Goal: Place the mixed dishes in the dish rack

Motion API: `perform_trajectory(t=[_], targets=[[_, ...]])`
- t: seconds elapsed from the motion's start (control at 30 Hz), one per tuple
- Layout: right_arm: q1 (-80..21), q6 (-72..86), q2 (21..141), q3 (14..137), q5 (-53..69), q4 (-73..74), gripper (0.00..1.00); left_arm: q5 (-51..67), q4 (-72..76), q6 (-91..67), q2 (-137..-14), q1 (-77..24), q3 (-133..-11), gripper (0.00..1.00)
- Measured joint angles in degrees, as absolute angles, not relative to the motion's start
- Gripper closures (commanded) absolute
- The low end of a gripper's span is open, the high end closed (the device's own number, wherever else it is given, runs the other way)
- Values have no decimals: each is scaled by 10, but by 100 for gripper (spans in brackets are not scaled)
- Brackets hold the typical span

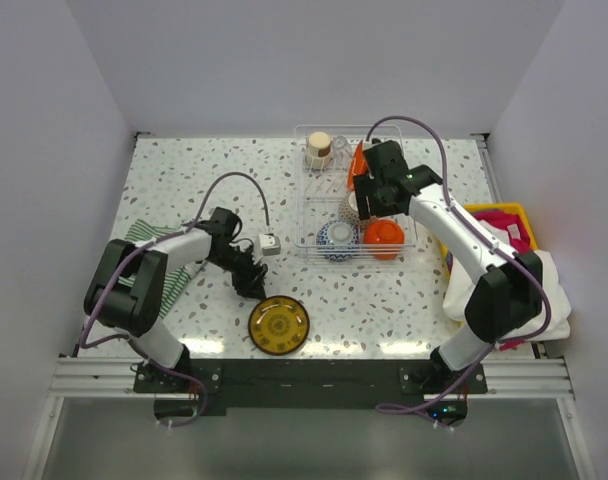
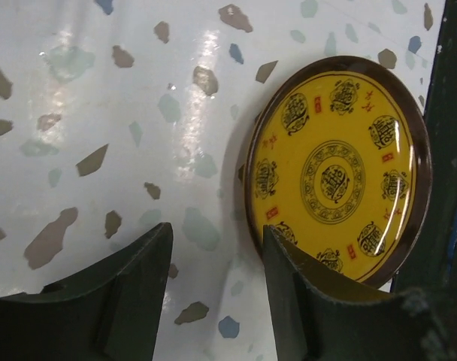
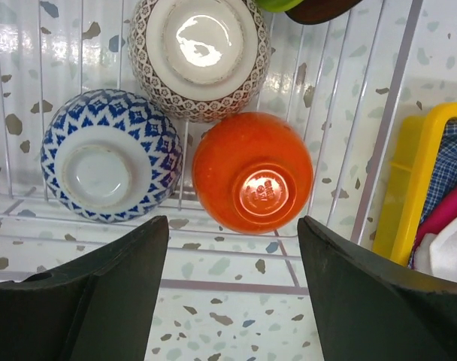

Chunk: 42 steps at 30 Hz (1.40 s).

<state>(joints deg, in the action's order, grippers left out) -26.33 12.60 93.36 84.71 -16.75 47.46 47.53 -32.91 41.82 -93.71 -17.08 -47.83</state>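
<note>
I'm seeing orange bowl (image 3: 252, 171), blue-white bowl (image 3: 110, 154) and brown-patterned bowl (image 3: 200, 54) crowding the near end of the rack (image 3: 236, 285); yellow bin (image 3: 409, 188) is hugging its right side. Open table (image 2: 101, 113) is lying left of the plate (image 2: 335, 177).

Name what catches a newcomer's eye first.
A round yellow plate with a dark red rim lies alone near the front edge of the speckled table, the open left gripper beside it. In the pale wire dish rack, an orange bowl sits upside down beside a blue-white patterned bowl, under the open right gripper.
</note>
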Motion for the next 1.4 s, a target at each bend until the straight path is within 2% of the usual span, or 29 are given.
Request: perform_trajectory(t=[0.2, 0.37, 0.4, 0.47, 0.63, 0.73, 0.77, 0.8, 0.93, 1.03, 1.17, 1.27, 1.4], targets=[[-263, 121, 898, 841, -164, 462, 35, 473, -340, 427, -954, -214, -491, 49], [-263, 115, 912, 866, -159, 449, 36, 467, -342, 427, -964, -224, -501, 57], [-263, 114, 917, 874, -158, 447, 36, 467, -343, 428, -966, -225, -503, 63], [-263, 113, 927, 883, -157, 440, 36, 463, -344, 430, -968, -227, -505, 68], [-263, 113, 944, 886, -152, 435, 37, 464, -358, 431, -982, -230, -512, 74], [-263, 113, 947, 886, -146, 435, 38, 471, -367, 431, -991, -230, -519, 90], [-263, 113, 947, 886, -142, 435, 38, 473, -369, 432, -994, -231, -519, 99], [-263, 113, 948, 886, -139, 435, 39, 476, -370, 431, -995, -232, -520, 100], [-262, 94, 950, 888, -80, 435, 38, 493, -389, 432, -995, -234, -526, 100], [-262, 73, 957, 889, 14, 435, 33, 492, -397, 432, -988, -234, -526, 100], [-263, 53, 967, 879, 169, 434, 32, 488, -402, 433, -944, -234, -526, 100], [-272, 39, 966, 838, 270, 413, 30, 487, -402, 437, -896, -234, -527, 100], [-308, 6, 958, 764, 343, 377, 27, 490, -401, 431, -855, -234, -527, 100]])
